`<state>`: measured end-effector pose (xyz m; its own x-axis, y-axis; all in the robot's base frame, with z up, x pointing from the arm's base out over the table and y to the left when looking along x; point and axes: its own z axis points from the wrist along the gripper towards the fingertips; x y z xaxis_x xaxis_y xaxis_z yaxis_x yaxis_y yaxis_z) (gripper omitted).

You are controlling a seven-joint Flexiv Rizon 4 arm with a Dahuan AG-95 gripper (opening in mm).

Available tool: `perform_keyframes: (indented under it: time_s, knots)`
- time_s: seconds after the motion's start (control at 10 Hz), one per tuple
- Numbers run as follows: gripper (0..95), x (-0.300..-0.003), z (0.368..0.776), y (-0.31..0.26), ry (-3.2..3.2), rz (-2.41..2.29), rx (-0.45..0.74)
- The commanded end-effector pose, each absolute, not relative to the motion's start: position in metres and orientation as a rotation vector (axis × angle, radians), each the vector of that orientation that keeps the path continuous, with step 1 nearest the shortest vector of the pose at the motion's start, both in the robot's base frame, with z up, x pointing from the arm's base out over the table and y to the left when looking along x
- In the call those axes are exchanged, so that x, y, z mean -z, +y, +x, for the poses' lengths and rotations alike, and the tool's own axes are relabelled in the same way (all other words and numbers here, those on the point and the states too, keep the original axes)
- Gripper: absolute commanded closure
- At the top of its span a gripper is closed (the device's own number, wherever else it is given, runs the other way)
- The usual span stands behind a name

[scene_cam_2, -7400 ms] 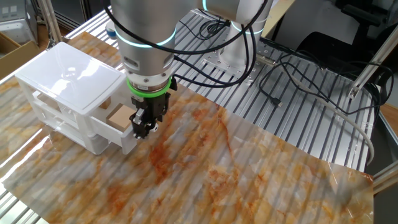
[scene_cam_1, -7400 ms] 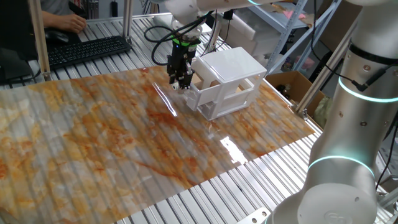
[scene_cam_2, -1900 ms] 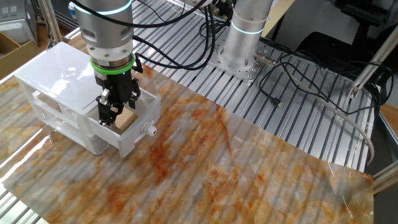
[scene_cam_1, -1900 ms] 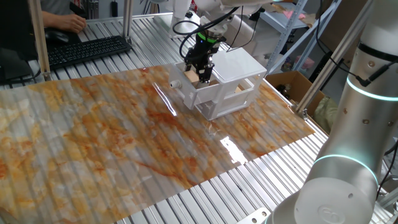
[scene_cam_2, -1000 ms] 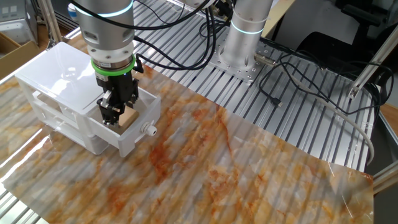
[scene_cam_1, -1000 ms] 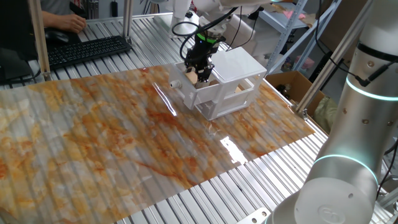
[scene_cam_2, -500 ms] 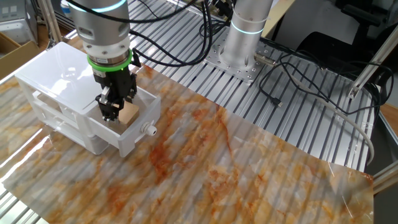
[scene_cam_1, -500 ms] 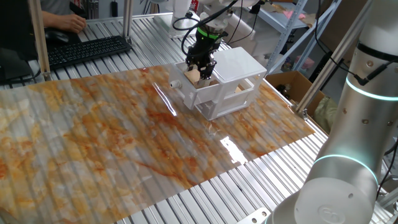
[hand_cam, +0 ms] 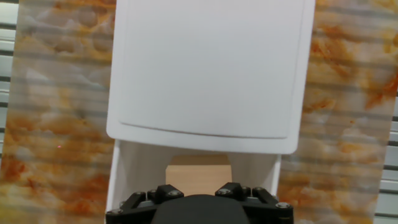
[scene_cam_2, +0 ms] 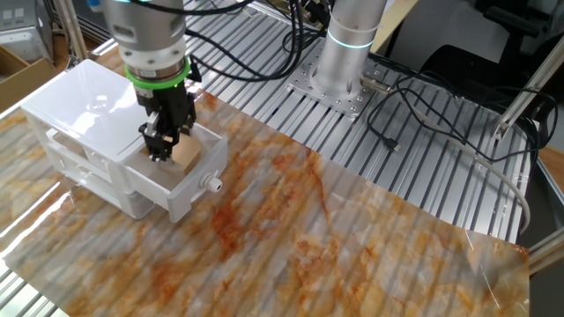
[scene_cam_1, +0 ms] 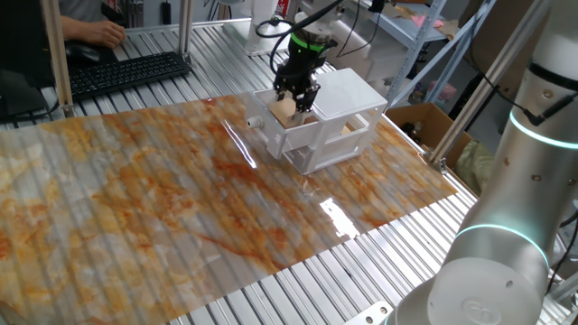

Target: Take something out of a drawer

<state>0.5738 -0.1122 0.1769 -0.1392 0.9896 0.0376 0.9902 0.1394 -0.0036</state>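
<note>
The white cabinet (scene_cam_1: 339, 95) stands at the back of the marbled mat, and its top drawer (scene_cam_2: 192, 188) is pulled out, knob (scene_cam_2: 211, 184) facing forward. My gripper (scene_cam_2: 160, 151) hangs straight down over the open drawer, shut on the light-tan wooden block (scene_cam_2: 188, 156). The block is coming up out of the drawer. In one fixed view my gripper (scene_cam_1: 296, 95) holds the block (scene_cam_1: 285, 109). In the hand view the block (hand_cam: 198, 176) shows in the drawer opening below the cabinet top (hand_cam: 205, 68). My fingers show there on either side of the gripper body.
The cabinet's lower drawer (scene_cam_2: 132, 201) is shut. A keyboard (scene_cam_1: 126, 72) and a person's hand lie beyond the mat's far left. A cardboard box (scene_cam_1: 424, 122) stands behind the cabinet. The arm's base (scene_cam_2: 344, 53) and cables (scene_cam_2: 423, 114) occupy the slatted table.
My gripper has risen a little out of the open drawer over the last second, and the wooden block has come up with it. The drawer and cabinet have not moved.
</note>
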Motion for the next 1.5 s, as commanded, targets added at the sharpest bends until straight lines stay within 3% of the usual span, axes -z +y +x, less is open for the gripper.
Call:
perform_keyframes:
  time_s: [0.1, 1.5]
  knots:
    - [95.0, -0.183, 0.572, -0.112, -2.349, -2.027, 0.036]
    - [95.0, -0.238, 0.548, -0.084, -2.389, -1.934, -0.031]
